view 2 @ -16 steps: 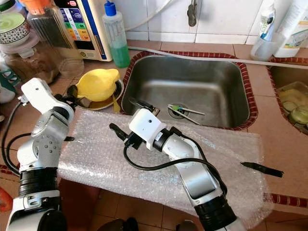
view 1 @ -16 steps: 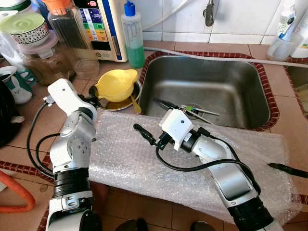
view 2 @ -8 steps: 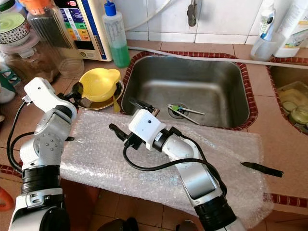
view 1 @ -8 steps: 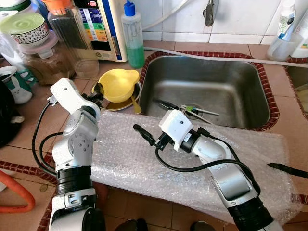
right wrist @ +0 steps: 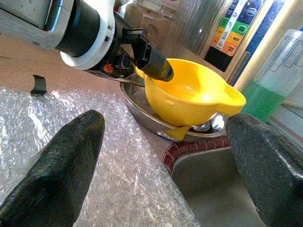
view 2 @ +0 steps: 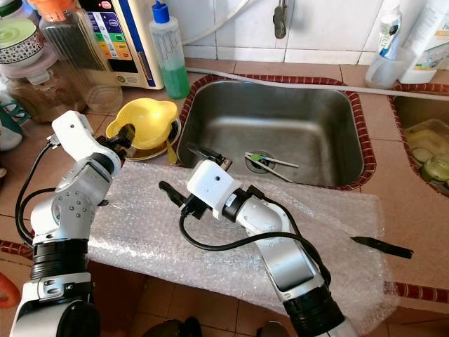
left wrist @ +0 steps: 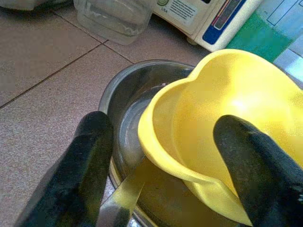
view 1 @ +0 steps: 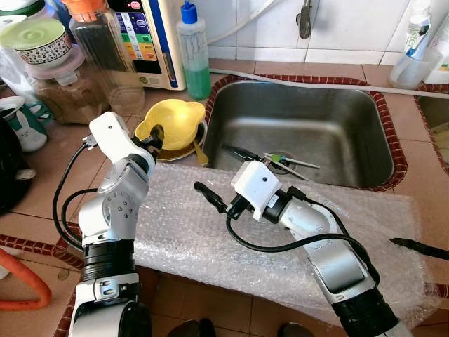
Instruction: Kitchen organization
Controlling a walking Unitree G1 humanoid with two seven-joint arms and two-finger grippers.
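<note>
Two grippers work a tiled kitchen worktop (view 1: 49, 175) beside a steel sink (view 1: 302, 126). Left gripper (left wrist: 165, 156), fingers spread wide, straddles the rim of a yellow bowl (view 1: 172, 123): one black finger (left wrist: 92, 156) sits outside the rim, over the edge of the metal dish below, and the other reaches inside the bowl; whether either pad presses the rim cannot be told. The yellow bowl rests tilted in a shallow metal dish (left wrist: 123, 94) on the worktop, just left of the sink's red-tiled edge (view 1: 217, 91), with a yellowish utensil handle (view 1: 198, 153) poking out of the dish.

Right gripper (view 1: 217, 175) hangs over a sheet of bubble wrap (view 1: 280, 239) spread along the worktop's front edge, its fingers wide apart and holding nothing, one near the sink's rim and the other above the wrap, aimed toward the bowl.

Inside the sink, a few utensils (view 1: 287, 163) lie near the drain. A bottle of green liquid with a blue cap (view 1: 194, 53) stands at the sink's back left corner, next to a white appliance with coloured buttons (view 1: 144, 38). Jars (view 1: 63, 84) crowd the far left of the worktop. A dark knife-like object (view 1: 419, 247) lies on the wrap's right end, well apart from both grippers. An orange hose (view 1: 21, 288) curls at the lower left.
</note>
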